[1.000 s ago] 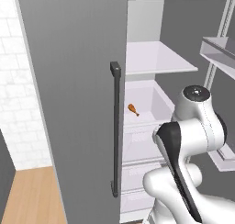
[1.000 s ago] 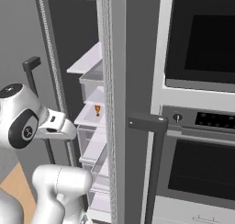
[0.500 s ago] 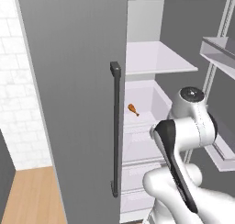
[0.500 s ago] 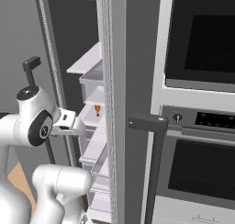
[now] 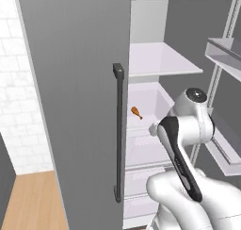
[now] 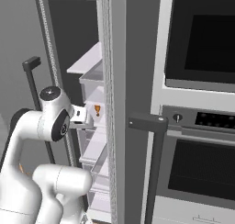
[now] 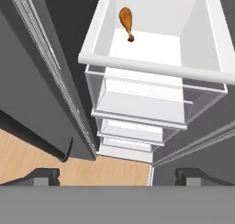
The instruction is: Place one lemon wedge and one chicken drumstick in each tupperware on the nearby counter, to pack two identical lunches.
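Note:
A brown chicken drumstick (image 5: 136, 112) (image 6: 97, 110) (image 7: 126, 21) lies alone at the back of a white bin (image 7: 151, 67) inside the open fridge. My gripper (image 6: 86, 119) (image 7: 120, 176) hovers in front of and above that bin, apart from the drumstick. Its jaws stand wide open with nothing between them. In the hand view the two dark fingertips (image 7: 43, 175) sit far apart at the bottom. The lemon wedge, the tupperware and the counter are out of view.
The open fridge door with its dark bar handle (image 5: 117, 130) stands to the left, and door racks (image 5: 226, 54) to the right. A white shelf (image 5: 160, 59) hangs above the bin, clear drawers (image 7: 142, 113) below. A wall oven (image 6: 202, 58) flanks the fridge.
My arm has reached further forward into the fridge opening, bringing the hand closer to the bin. The jaws stayed open and the drumstick has not moved.

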Robot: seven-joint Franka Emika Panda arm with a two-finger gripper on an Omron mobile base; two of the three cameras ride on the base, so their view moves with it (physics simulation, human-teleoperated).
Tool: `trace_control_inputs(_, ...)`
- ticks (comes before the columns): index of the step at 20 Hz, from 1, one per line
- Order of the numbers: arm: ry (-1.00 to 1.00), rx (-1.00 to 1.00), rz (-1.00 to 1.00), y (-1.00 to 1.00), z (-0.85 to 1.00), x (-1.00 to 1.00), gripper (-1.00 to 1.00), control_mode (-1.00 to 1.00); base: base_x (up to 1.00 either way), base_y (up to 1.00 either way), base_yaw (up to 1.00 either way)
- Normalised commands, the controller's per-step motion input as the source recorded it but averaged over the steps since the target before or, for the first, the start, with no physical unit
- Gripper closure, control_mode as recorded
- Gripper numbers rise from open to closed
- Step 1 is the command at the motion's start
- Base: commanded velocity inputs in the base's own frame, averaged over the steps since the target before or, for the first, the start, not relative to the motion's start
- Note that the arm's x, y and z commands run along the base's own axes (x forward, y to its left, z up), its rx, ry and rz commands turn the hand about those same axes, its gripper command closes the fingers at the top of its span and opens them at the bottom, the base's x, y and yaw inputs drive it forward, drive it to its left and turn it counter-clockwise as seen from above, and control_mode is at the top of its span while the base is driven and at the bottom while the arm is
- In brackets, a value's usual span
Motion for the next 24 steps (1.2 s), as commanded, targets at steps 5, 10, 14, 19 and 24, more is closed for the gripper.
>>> trace_control_inputs(5, 0.05, 0.0, 0.13, 0.0, -0.06, 0.73, -1.0, -1.0, 0.0, 0.0, 0.0)
trace_control_inputs(10, 0.04, 0.0, 0.1, 0.0, -0.13, 0.83, -1.0, -1.0, 0.0, 0.0, 0.0)
trace_control_inputs(14, 0.01, 0.0, 0.08, 0.0, -0.22, 0.79, -1.0, -1.0, 0.0, 0.0, 0.0)
trace_control_inputs(19, 0.0, 0.0, 0.06, 0.0, -0.28, 0.71, -1.0, -1.0, 0.0, 0.0, 0.0)
trace_control_inputs(24, 0.0, 0.0, 0.05, 0.0, -0.25, 0.66, -1.0, -1.0, 0.0, 0.0, 0.0)
